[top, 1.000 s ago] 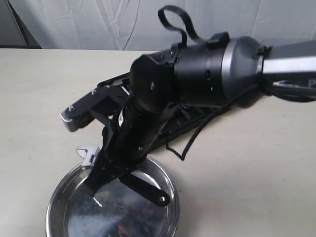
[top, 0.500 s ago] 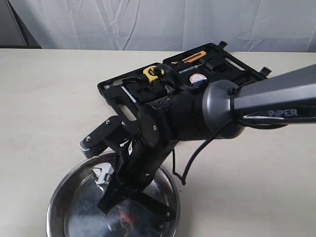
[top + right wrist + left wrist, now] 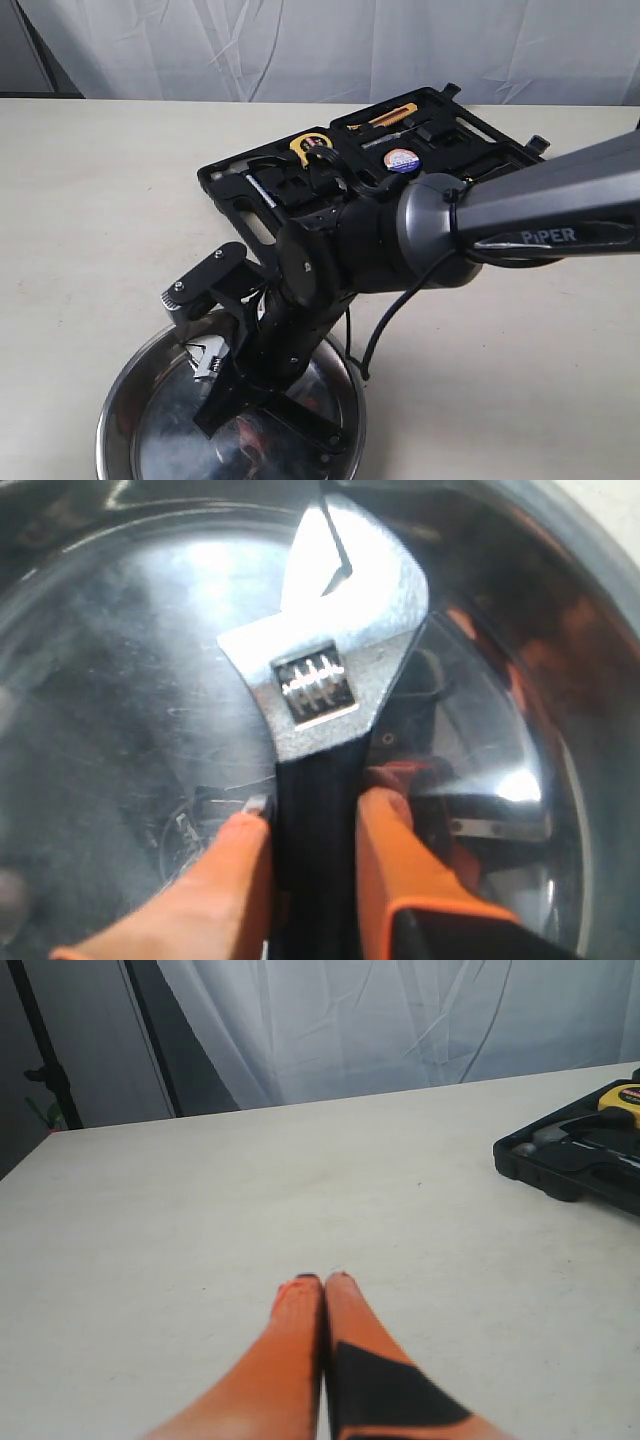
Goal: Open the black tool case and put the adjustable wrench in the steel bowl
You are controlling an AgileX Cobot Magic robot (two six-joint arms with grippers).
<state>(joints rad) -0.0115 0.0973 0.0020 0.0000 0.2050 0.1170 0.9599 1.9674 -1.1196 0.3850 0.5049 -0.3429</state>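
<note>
Reaches in from 3 o'clock of the exterior view with the thick grey right arm point(image 3: 540, 215). Bends at the black wrist point(image 3: 330, 255) and points steeply down toward 7 o'clock. Carries a camera block point(image 3: 200, 287) at 10 o'clock of the pincer body. Clamps the right pincer point(image 3: 315, 805) on the black handle of a wrench point(image 3: 335, 650), an orange finger point(image 3: 235, 870) pressed to each side. Holds the left pincer point(image 3: 320, 1282) above the worktop point(image 3: 200, 1210), its orange fingers point(image 3: 285, 1360) closed tip to tip.
</note>
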